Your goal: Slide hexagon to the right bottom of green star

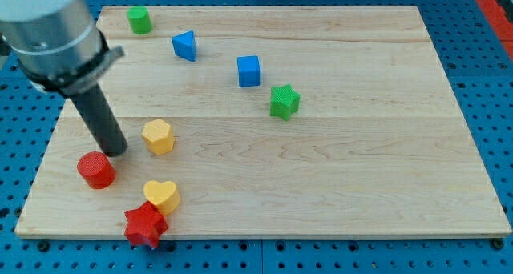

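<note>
On the wooden tabletop (361, 186), the green star (284, 101) sits up and to the view's right of the yellow hexagon (158, 136), which lies just right of my tip (117, 151), a bare rod without fingers.

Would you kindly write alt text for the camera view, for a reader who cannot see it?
My tip rests just left of the yellow hexagon on a wooden board, with the green star farther to the upper right. Other coloured blocks lie scattered around.
</note>
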Robot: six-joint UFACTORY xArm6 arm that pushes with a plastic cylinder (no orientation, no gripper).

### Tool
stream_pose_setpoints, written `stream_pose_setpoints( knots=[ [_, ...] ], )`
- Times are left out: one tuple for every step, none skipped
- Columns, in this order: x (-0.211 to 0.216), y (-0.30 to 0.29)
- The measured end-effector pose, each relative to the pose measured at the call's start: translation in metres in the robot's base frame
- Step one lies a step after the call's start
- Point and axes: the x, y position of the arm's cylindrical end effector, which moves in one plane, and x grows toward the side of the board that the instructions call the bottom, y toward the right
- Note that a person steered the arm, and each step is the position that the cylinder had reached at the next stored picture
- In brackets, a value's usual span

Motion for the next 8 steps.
stream_pose_setpoints(
  knots=[
    [-0.007,0.029],
    [0.003,0.109],
    [0.003,0.187],
    [-0.002,0.243],
    [-0.027,0.197],
    [-0.043,0.198],
    [-0.049,0.239],
    [-0.047,0.277]
  ],
)
